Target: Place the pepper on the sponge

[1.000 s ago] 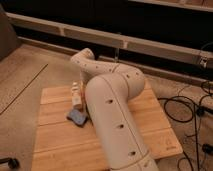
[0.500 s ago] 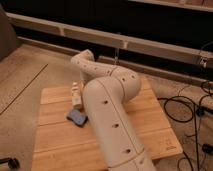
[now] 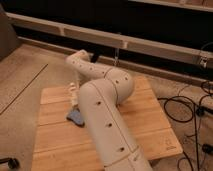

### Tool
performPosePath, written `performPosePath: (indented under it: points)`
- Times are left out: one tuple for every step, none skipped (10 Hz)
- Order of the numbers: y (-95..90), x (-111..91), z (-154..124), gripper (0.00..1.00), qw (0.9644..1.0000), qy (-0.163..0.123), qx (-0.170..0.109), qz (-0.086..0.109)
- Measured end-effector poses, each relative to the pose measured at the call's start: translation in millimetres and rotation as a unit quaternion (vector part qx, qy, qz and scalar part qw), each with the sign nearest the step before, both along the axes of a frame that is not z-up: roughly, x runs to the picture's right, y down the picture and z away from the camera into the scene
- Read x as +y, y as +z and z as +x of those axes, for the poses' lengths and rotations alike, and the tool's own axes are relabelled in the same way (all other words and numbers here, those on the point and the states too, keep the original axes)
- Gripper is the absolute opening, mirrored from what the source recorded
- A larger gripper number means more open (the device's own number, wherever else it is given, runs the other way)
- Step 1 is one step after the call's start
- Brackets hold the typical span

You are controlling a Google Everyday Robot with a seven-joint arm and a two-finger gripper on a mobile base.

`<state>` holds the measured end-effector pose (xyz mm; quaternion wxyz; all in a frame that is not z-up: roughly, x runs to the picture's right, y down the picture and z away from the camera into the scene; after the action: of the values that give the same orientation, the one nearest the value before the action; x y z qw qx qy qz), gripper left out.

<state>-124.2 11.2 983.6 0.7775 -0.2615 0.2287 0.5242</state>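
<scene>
My gripper [image 3: 73, 93] hangs at the end of the white arm [image 3: 102, 107], over the left part of the wooden board [image 3: 145, 125]. It is just above and slightly behind the sponge [image 3: 75, 117], a small flat blue pad lying on the board. The arm's thick forearm covers the sponge's right edge. The pepper is hidden or out of view; I cannot make it out at the gripper or on the board.
The board lies on a speckled floor. Black cables [image 3: 192, 107] trail along the right side. A long pale rail [image 3: 150, 45] and a dark wall run across the back. A caster wheel [image 3: 10, 162] shows at the bottom left.
The arm's elbow has swung slightly to the left. The gripper stays over the sponge, perhaps a touch lower. The sponge has not moved.
</scene>
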Motion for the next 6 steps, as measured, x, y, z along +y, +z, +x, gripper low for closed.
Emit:
performPosePath:
  points:
    - [-0.8, 5.2, -4.1, 0.65, 1.0000, -0.002, -0.001, -0.009]
    - [-1.2, 8.7, -3.4, 0.65, 0.9999, -0.001, 0.002, -0.016]
    - [-0.6, 8.9, -0.1, 0.65, 0.9998, 0.002, 0.008, -0.017]
    - [0.3, 9.2, 6.0, 0.65, 0.9996, 0.006, 0.017, -0.020]
    - [1.6, 10.6, 11.8, 0.63, 0.9994, 0.009, 0.025, -0.024]
    - [3.0, 13.0, 15.8, 0.53, 0.9990, 0.010, 0.033, -0.028]
